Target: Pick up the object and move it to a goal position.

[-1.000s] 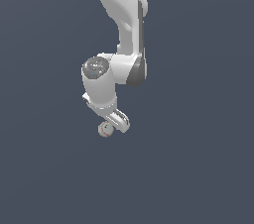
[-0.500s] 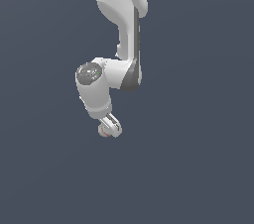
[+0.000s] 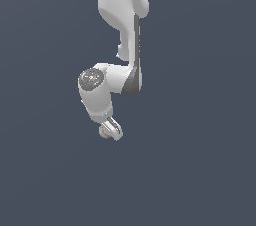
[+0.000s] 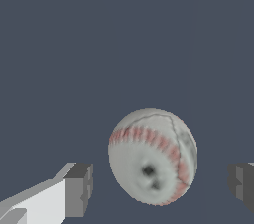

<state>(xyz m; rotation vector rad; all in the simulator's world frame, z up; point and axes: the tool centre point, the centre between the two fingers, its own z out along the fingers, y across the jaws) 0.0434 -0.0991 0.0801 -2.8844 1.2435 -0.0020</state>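
Small off-white ball with reddish stitch lines (image 4: pixel 152 156) sits between fingertips of white robot gripper (image 4: pixel 161 183), jaws spread, pads clear of it. Risk: closing off-centre nudges ball, round shape rolls out of grasp.

Arm (image 3: pixel 122 25): smooth white shell, reads as glossy moulded plastic with soft highlights; darker grey band down one side of the link. Joint cap (image 3: pixel 92 78) is grey, speckled, duller than the shell.

Gripper (image 4: pixel 158 183): jaws have a flat white body with dark grey matt pads (image 4: pixel 79 188), blocky, no sheen.

Ball (image 4: pixel 153 156): off-white, matt, leather-like skin with grey smudges and a thin dark crack-like line; red stitch rows look slightly raised. Texture is blurred up close, with a dark spot near the middle.

Background: uniform slate-blue, flat matt, no grain or reflections. Can't tell what material it is.
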